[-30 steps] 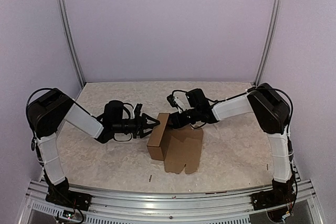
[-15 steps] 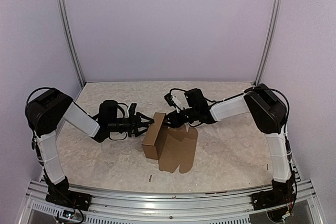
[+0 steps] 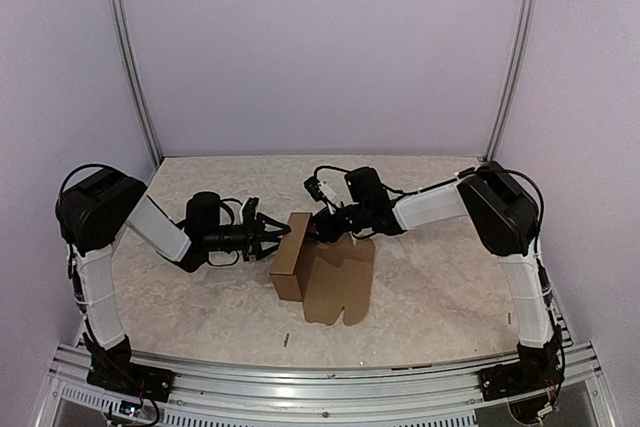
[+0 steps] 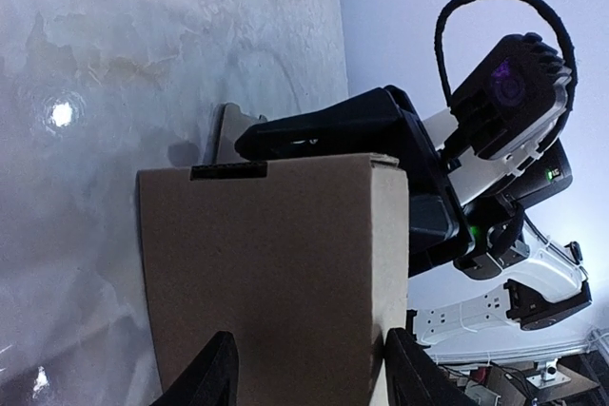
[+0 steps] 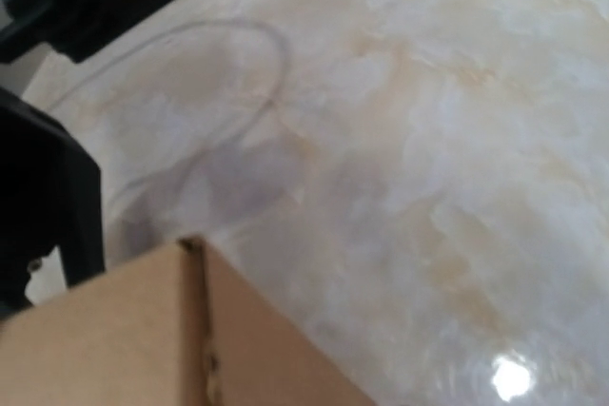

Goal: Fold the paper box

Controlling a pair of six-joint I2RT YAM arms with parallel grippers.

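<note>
While paper box (image 3: 289, 265) runs far-to-near, lid (image 3: 342, 282) flat rightward | left gripper (image 3: 270, 238) agape | right gripper (image 3: 320, 230) unclear

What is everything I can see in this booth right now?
paper box: one, brown, middle of the table, one part upright, the rest flat.
table: one, marbled beige, under everything.
speck: one, dark, near the table's front edge; too small to identify.
walls: three, lilac, behind and at both sides.
posts: two, silver, back corners.
rail: one, silver, along the near edge.
left arm: one, white and black, left of the box.
right arm: one, white and black, right of the box.
left pincer: one, black, open, at the box's left side.
right pincer: one, black, at the upright part's top; grip unclear.
</note>
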